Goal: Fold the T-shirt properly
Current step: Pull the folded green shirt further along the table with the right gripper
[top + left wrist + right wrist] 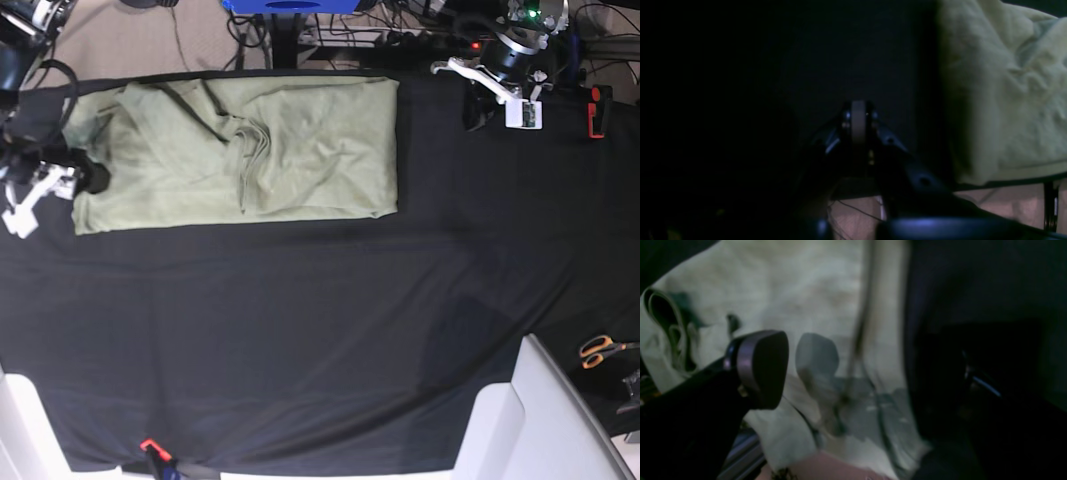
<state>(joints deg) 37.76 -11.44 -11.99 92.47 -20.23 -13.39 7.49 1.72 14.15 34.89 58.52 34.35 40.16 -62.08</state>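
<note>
the t-shirt lies along the far edge of the bench, on the black cloth, already brought into a long rectangular band with loose creases and a bunched ridge near its middle; judged from that, the sleeve and side folds look done and the step in hand seems to be a release between folds, with the end-to-end fold not yet made; the right fingers stand spread wide at the shirt's end on the base view's left, just over or touching the cloth edge there, and hold nothing; in the right wrist view one dark pad hangs above the pale fabric with its shadow on the cloth below, the other pad lost in the dark, and a rolled hem or neck opening shows near that view's left edge; the left fingers are pressed together and empty, parked over bare black cloth near the far corner, well apart from the shirt, whose nearest end shows only at the right of the left wrist view; the next move probably calls for a fresh hold on the end corners and a carry of that end over the other, with the bunched middle likely to drag or skew the fold unless smoothed.
</note>
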